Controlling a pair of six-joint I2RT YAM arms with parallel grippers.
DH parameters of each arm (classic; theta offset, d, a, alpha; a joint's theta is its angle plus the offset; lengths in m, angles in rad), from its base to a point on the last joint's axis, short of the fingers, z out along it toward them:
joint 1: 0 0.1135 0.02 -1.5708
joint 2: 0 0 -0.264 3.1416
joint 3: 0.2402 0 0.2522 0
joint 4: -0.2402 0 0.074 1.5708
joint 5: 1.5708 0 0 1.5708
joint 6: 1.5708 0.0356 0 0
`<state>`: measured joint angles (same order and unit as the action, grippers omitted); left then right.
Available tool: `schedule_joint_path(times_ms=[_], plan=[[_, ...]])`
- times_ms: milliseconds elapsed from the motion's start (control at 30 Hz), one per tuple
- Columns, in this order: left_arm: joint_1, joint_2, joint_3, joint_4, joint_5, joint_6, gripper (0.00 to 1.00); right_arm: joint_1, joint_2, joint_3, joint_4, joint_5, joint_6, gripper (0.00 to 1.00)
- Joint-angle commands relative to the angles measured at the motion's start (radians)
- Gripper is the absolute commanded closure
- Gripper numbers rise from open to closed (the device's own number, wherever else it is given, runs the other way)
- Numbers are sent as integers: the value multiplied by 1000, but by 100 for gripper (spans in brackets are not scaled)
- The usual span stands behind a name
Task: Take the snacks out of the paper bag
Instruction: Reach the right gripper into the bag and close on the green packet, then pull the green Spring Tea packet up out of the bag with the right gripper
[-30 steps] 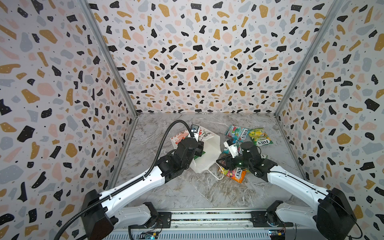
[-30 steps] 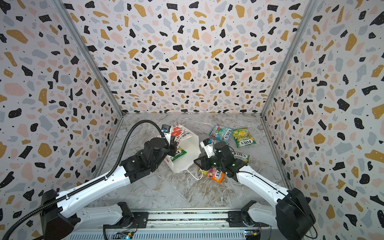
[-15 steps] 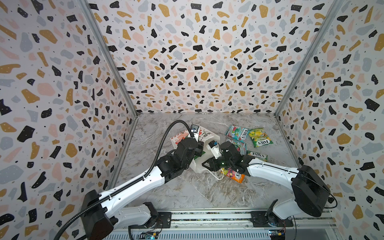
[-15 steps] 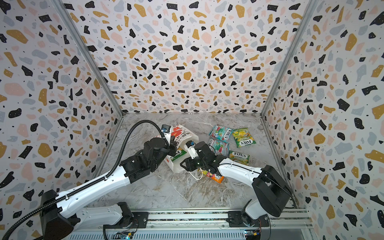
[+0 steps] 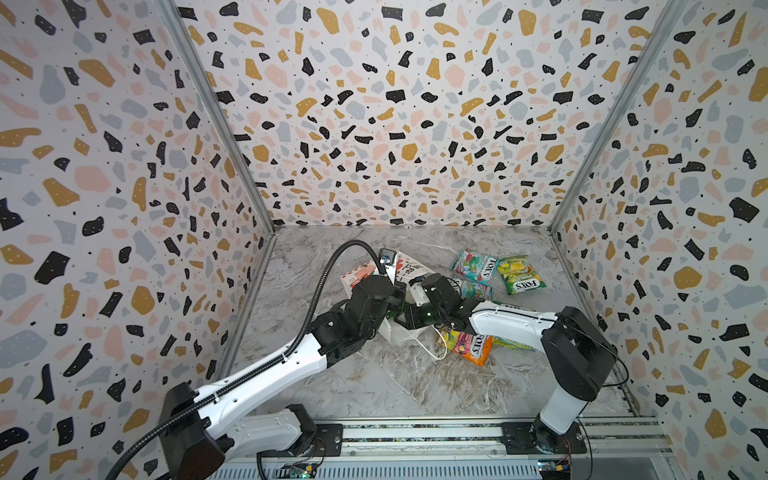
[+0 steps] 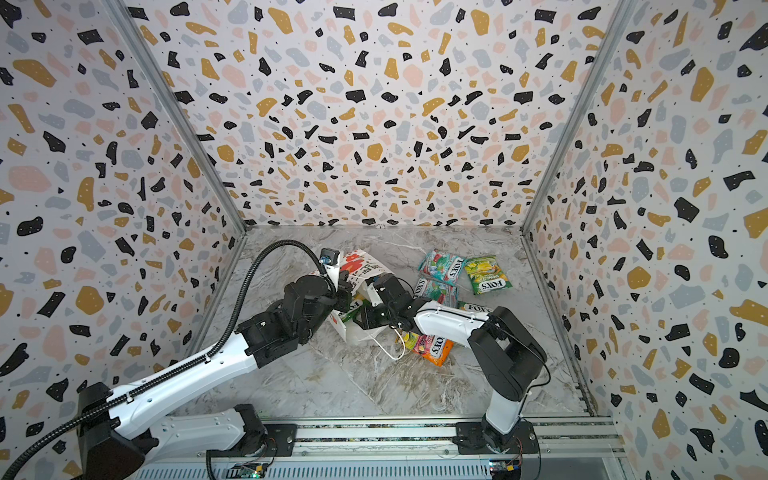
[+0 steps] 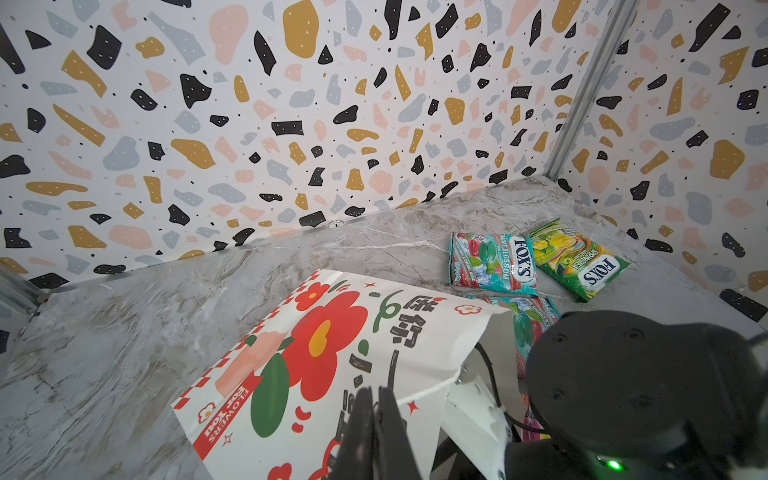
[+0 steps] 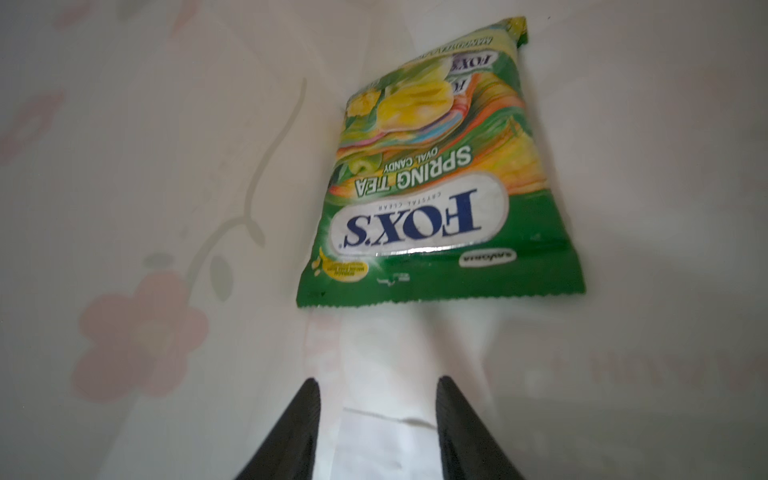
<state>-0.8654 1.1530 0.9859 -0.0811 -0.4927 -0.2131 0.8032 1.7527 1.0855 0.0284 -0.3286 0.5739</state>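
Nearest on the bare marble worktop [image 5: 374, 386]: an orange-pink pouch [image 5: 473, 347], out of the bag and partly under the right forearm, beside a loose white cord handle [image 5: 434, 353].

Just beyond, the paper bag [image 6: 363, 266], tipped on its side with the mouth turned toward the right arm. On its upper rim, the left gripper [image 7: 374, 411], clenched on the paper and apparently holding the mouth open. Inside the mouth, the right gripper [image 8: 378, 380], jaws parted, grasping nothing. Ahead of it in the bag, clear of both fingers, a green Spring Tea pouch [image 8: 436, 187] propped against the white paper wall. Possibly another pouch tucked behind, with only a printed edge showing.

Farther back, clear of the bag:
- a green pouch [image 6: 476, 307], half hidden under the right arm
- a second teal-and-red pouch [image 7: 532, 311], peeking past the bag's rim
- a teal-and-red pouch [image 7: 490, 266], lying flat
- a yellow-green pouch [image 7: 577, 257], touching its side

Judged well past halfway, with five snacks out and at least one left inside. Remaining:
- close on the green Spring Tea pouch
- draw it out through the mouth and set it down with the rest
- check behind for anything more

Likely snag: the thin paper wall or the cord pinched along with the glossy pouch.
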Motion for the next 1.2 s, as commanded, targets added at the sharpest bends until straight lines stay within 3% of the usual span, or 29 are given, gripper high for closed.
schedule_joint_path(times_ms=[0,267,600,967,1167], plan=[[-1,-27,2,52,-5,6,100,-2,17,47,-37,32,71,52],[-1,-25,0,52,-2,3,100,-6,70,66,-11,46,247,44],[-1,-24,2,52,8,1,100,-9,138,54,109,76,469,43],[0,-37,-4,67,38,4,100,-23,209,93,198,165,587,52],[-1,-42,-7,70,39,6,100,-38,246,130,231,173,593,63]])
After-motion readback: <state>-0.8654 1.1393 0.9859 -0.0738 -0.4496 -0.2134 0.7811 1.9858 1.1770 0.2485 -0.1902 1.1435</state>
